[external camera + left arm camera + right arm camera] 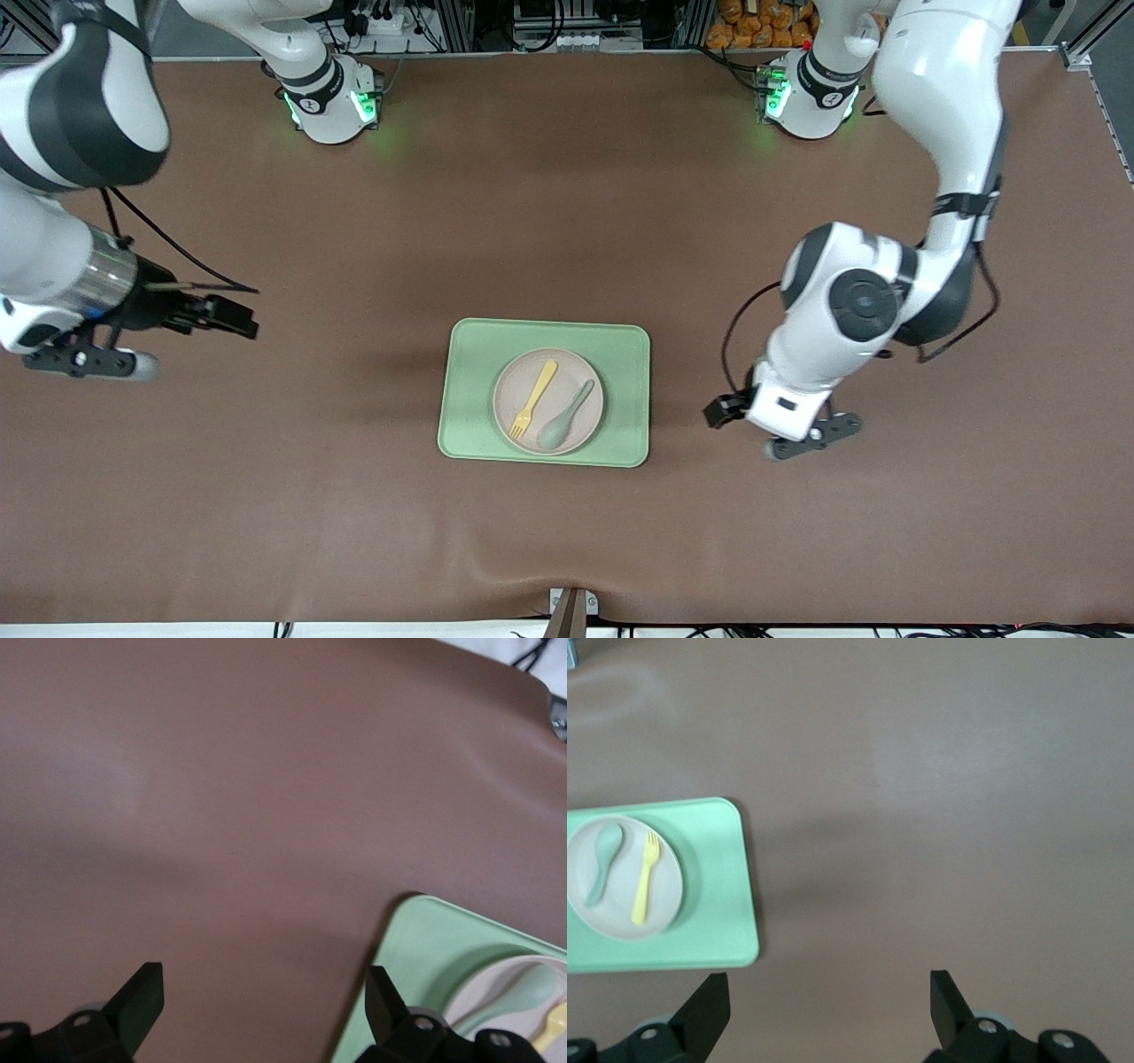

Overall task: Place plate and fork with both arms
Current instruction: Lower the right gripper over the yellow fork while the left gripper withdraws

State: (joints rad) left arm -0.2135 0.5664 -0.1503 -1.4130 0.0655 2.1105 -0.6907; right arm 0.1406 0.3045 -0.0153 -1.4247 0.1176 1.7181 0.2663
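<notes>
Fork (533, 400) lies on plate (547, 401); both sets of jaws apart, empty, over bare table (567, 221). Next, I judge: move both arms to rest.

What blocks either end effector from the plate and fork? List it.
Nothing visible. The plate sits on the tray, with the fork and spoon on it. The left end effector and right end effector, both open, hang over bare table at either end.
</notes>
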